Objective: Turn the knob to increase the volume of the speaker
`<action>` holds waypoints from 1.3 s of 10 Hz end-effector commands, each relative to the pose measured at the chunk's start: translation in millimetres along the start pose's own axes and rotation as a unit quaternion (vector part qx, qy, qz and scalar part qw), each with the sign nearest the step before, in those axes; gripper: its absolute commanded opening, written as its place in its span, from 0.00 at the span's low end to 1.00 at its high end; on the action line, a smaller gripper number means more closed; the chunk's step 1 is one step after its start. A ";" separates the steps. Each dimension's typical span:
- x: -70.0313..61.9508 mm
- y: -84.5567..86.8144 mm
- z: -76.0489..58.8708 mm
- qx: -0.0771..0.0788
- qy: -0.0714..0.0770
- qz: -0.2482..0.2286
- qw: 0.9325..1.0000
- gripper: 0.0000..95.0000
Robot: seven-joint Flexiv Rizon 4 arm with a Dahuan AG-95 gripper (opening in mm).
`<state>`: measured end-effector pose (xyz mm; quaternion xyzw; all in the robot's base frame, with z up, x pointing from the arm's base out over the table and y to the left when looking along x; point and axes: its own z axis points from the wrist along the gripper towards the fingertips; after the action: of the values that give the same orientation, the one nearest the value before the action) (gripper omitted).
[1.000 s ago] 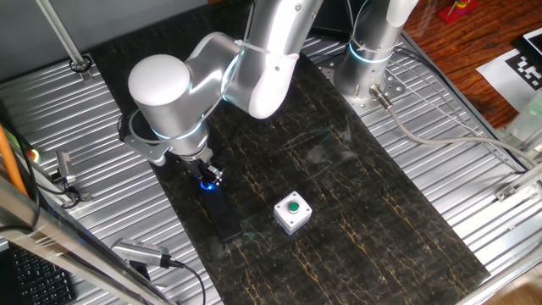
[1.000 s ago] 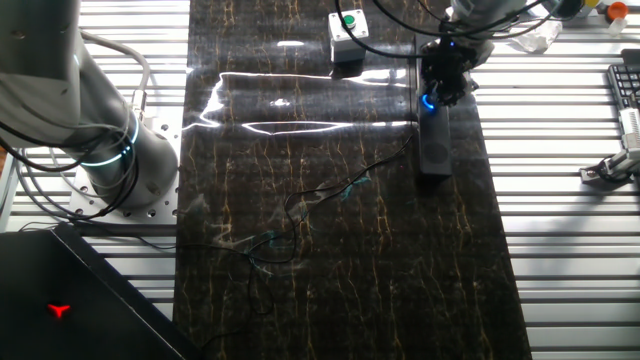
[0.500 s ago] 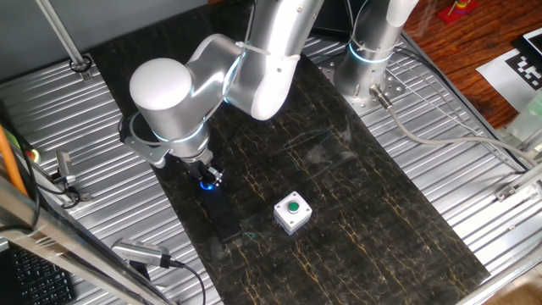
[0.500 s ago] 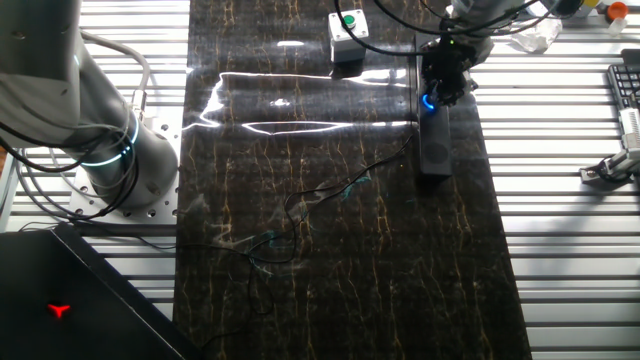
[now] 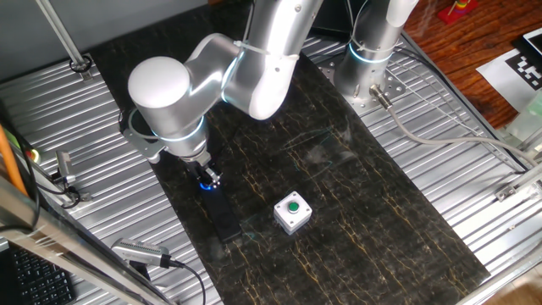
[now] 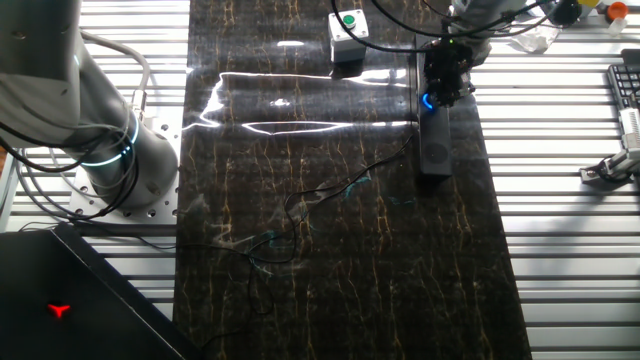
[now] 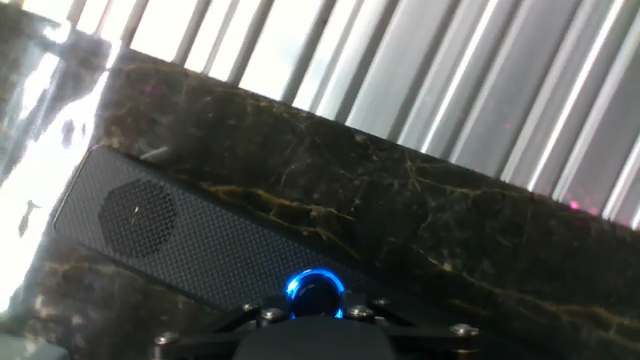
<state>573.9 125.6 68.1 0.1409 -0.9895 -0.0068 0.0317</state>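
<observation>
The speaker (image 5: pixel 223 216) is a slim black bar lying on the dark marble mat; it also shows in the other fixed view (image 6: pixel 434 148) and in the hand view (image 7: pixel 165 232). The knob (image 5: pixel 205 184), ringed by blue light, sits near the speaker's middle, and shows in the other fixed view (image 6: pixel 427 101) and in the hand view (image 7: pixel 316 289). My gripper (image 5: pixel 208 179) stands straight down over the knob with its fingers closed round it, as also seen in the other fixed view (image 6: pixel 441 90). In the hand view my gripper (image 7: pixel 316 303) hides the knob's lower part.
A small white box with a green button (image 5: pixel 292 212) sits on the mat to the right of the speaker, also in the other fixed view (image 6: pixel 347 34). Thin cables (image 6: pixel 330 200) trail across the mat. Ribbed metal table (image 5: pixel 440 127) flanks the mat on both sides.
My hand has turned slightly about its vertical axis while staying on the knob. The speaker and the white box have not moved.
</observation>
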 end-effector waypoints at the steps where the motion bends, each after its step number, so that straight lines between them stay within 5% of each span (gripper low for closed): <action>1: 0.2 -0.3 -0.1 -0.003 -0.001 0.034 0.999 0.20; 7: 0.4 -0.1 -0.5 -0.005 -0.003 0.134 0.991 0.20; 12: 0.4 -0.1 -0.5 -0.004 -0.003 0.139 0.990 0.20; 13: 0.4 -0.1 -0.5 -0.004 -0.003 0.135 0.991 0.40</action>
<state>573.3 125.7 68.4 0.0047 -0.9995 -0.0067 0.0303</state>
